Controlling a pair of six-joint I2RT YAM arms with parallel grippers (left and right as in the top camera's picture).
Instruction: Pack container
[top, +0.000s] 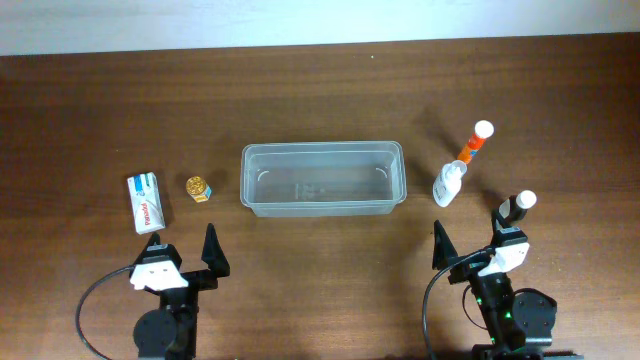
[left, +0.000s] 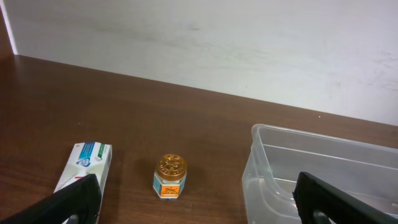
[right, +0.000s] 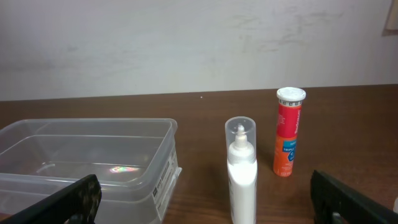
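Nearest, at the table's (top: 90, 110) front edge, the left gripper (top: 185, 250) and the right gripper (top: 470, 245) are seen raised over the wood. Both are spread wide and nothing is held in either. A dark item with a white cap (top: 521, 203) is seen just beside the right gripper's outer finger; what it is cannot be told.

Ahead of the left gripper, a white medicine box (top: 145, 202) lies flat, and a small jar with a gold lid (top: 198, 188) stands just beside it, between the box and the tub. Ahead of the right gripper, a white squeeze bottle with a clear cap (top: 448, 183) stands upright, and an orange tube with a white cap (top: 475, 143) stands close behind it, a little farther back.

The container (top: 322, 209) is placed at the middle of the table, between the two groups of items, with its long side turned toward the arms. Nothing is seen inside it.

The task is judged to be at its very start: no item has been packed, and a first pick is to be chosen. The next move calls for one gripper to be brought forward and lowered around a near item, the jar or box on the left, the squeeze bottle on the right. The bottle, being tall and narrow, is likely to be tipped if it is nudged before the jaws are closed.
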